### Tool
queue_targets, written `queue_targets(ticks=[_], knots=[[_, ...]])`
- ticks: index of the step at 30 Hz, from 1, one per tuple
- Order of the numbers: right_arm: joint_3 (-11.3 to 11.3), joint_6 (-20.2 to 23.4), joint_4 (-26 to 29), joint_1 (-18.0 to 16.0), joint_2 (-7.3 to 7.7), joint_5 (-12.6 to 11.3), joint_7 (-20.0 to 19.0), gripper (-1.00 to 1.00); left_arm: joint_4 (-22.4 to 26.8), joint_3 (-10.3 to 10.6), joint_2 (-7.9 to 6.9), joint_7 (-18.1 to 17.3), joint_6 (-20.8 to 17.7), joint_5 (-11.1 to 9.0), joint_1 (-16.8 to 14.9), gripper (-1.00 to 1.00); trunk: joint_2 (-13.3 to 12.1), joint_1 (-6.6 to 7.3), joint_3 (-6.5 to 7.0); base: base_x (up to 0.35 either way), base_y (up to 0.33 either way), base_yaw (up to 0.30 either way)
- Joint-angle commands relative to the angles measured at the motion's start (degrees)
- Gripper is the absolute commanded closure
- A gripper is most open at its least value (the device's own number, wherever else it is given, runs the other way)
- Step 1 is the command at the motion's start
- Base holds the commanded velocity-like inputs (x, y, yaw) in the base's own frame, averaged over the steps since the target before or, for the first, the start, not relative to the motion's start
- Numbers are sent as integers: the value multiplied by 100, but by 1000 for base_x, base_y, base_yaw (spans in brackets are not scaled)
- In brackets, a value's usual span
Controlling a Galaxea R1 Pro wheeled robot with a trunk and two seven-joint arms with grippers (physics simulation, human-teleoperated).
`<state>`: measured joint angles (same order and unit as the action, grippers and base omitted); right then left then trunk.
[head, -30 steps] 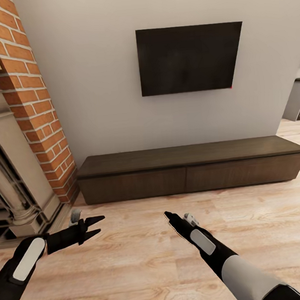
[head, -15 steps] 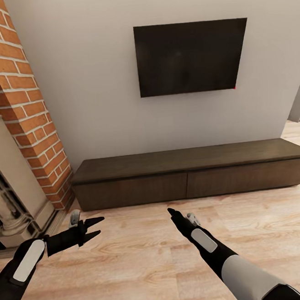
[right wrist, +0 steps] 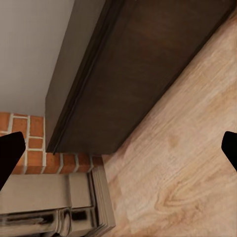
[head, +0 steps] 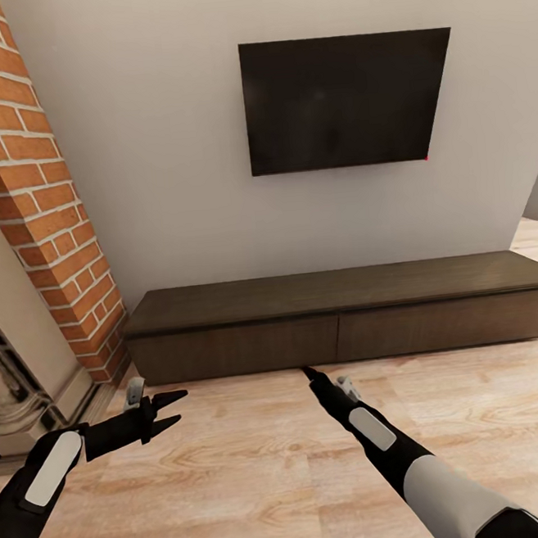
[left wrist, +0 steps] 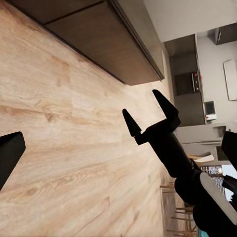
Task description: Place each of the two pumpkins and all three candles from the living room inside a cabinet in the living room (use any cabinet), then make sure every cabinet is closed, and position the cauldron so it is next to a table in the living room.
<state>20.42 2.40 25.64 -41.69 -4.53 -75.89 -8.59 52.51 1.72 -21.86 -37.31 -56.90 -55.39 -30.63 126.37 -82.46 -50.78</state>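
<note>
Room: wood floor, cabinet against wall, both drawer fronts flush.
TV: above cabinet.
My left gripper: spread wide, empty, short of cabinet.
My right gripper: spread wide, empty, near cabinet's front.

The cabinet is dark-brown wood with a matt, faintly grained face and top. Before it the floor is pale wood planks, strongly grained, with a soft sheen. Above the cabinet the wall is smooth and matt, and the screen matt black. Beside the cabinet, rough red brick with pale mortar.
</note>
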Motion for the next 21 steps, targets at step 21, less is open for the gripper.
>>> queue_targets(ticks=[21], knots=[[17,-172,-7,-5,50,-556,-501,-100,-136,-7,-13,-22,-5,11,-4,-100,2,1,-5,66,0,0]])
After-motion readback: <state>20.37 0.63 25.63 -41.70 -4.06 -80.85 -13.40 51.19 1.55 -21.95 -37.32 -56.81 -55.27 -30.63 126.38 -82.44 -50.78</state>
